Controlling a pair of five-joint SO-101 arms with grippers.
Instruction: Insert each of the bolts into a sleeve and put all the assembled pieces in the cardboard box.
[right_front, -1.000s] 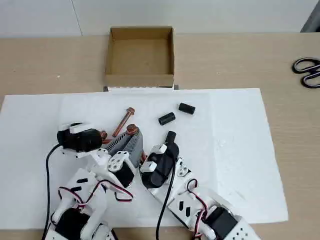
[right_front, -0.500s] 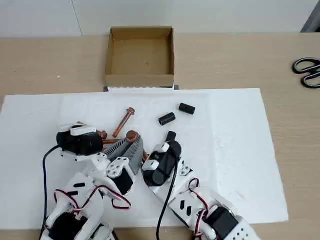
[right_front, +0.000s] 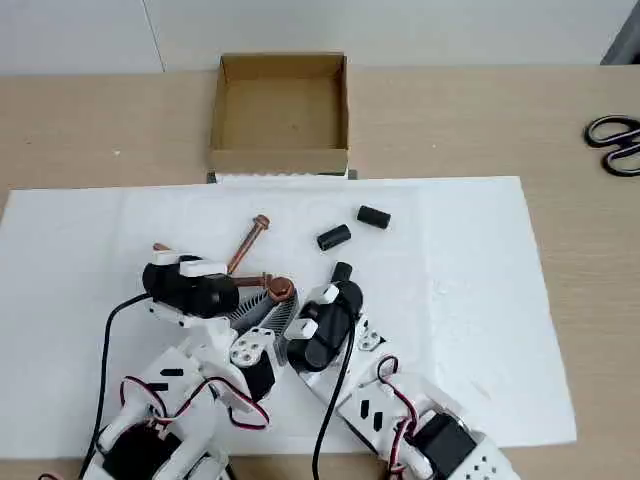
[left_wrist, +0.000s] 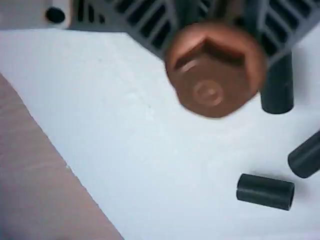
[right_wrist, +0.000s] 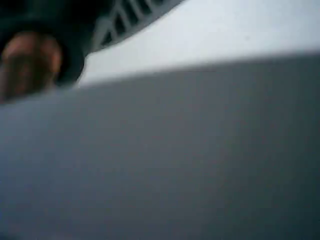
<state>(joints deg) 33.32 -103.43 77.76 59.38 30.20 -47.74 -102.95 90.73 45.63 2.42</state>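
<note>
High view: your left jaws are clenched on the copper bolt, its head raised over the white sheet and close beside the right arm's tip, where a black sleeve sits. Whether the right jaws grip that sleeve cannot be told. First risk: the two arms are nearly touching, so a slightly misjudged approach could knock the sleeve aside or send it rolling. A loose bolt, a near sleeve and a far sleeve lie just beyond, and a careless sweep would scatter them. The cardboard box stands well apart on the counter, and no assembled piece lies in it yet. Left wrist view: the copper bolt faces the camera, head first, between ribbed jaws. If it sits tilted in that hold, expect it to jam at the black sleeve's mouth. Right wrist view: the grip cannot be made out, so treat it as unverified.
</note>
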